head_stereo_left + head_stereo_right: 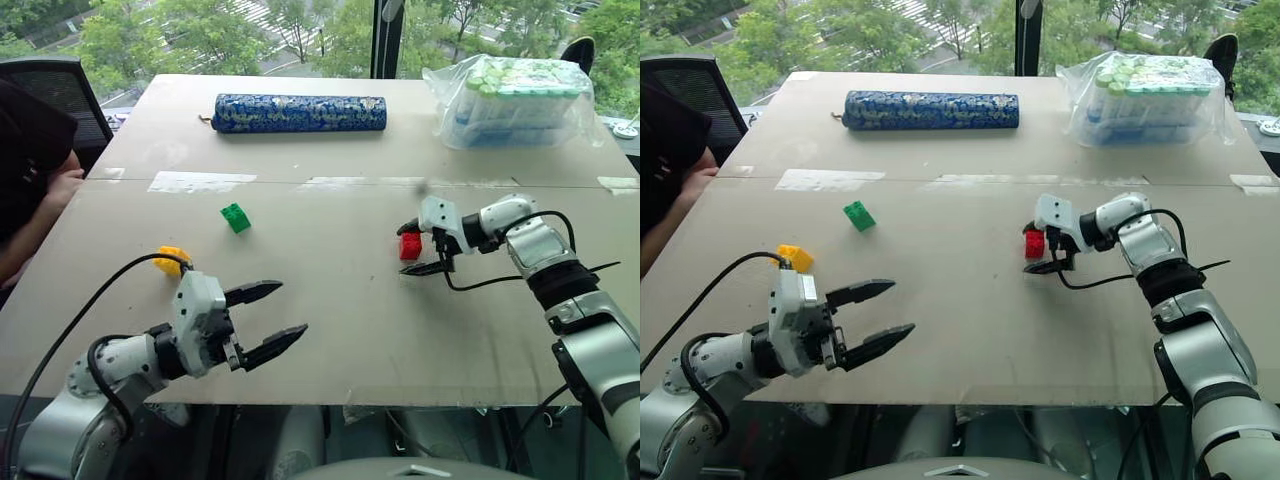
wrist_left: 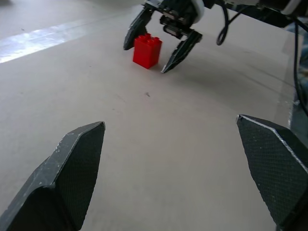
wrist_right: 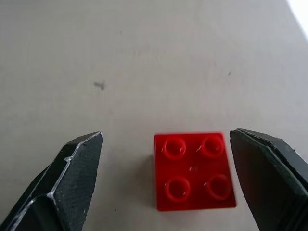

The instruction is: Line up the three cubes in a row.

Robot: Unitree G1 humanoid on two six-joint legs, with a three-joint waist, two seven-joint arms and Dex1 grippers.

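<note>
Right gripper (image 1: pixel 421 249) straddles the red cube (image 1: pixel 410 246), jaws apart, centre-right of frame.
Light, rigid, slick plastic; pinch its flat sides. Left gripper (image 1: pixel 268 318) gapes empty.

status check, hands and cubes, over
Both hands open: left hand moving, right hand straddling red cube, not gripping. Green cube and yellow cube apart, not in row. Nothing blocking.
</note>
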